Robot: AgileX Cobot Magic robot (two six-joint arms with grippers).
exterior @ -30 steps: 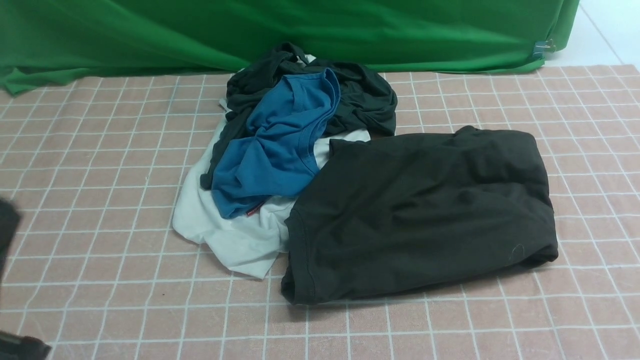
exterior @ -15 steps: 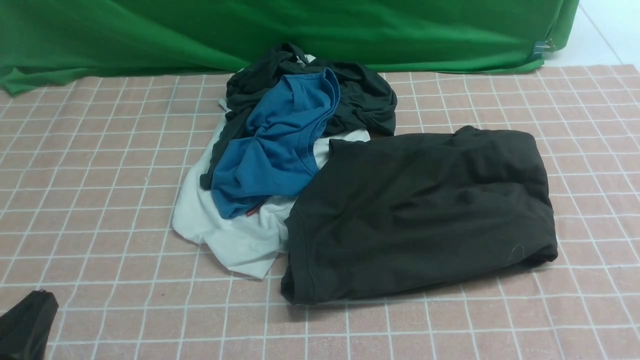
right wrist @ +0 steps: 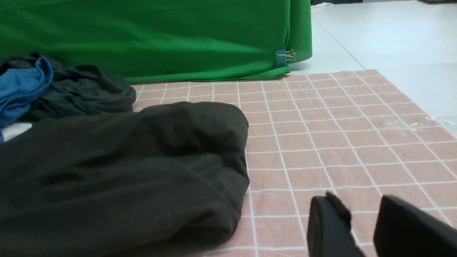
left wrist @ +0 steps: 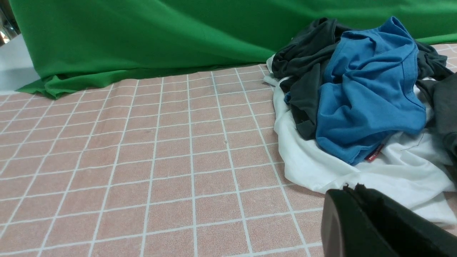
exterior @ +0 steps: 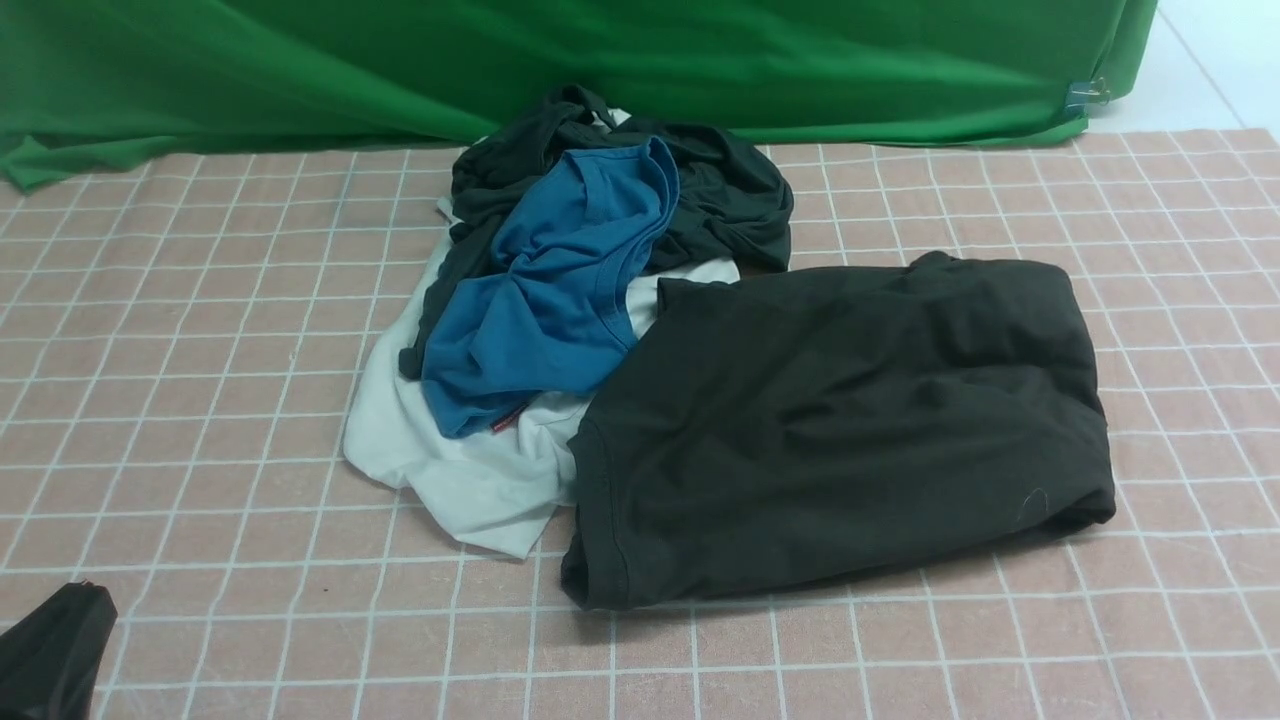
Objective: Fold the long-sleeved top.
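The long-sleeved top (exterior: 840, 430) is plain black with no print showing, and the crumpled garment (exterior: 720, 195) behind it is a dark greenish black. Between them a T-shirt (exterior: 550, 300) is vivid blue with a small red tag at its hem, lying over a white garment (exterior: 460, 480). The desk (exterior: 200, 350) wears a dusty pink cloth gridded with thin white lines, backed by a bright green drape (exterior: 500, 60), and both end effectors are black: left (left wrist: 351, 189), right (right wrist: 360, 207).
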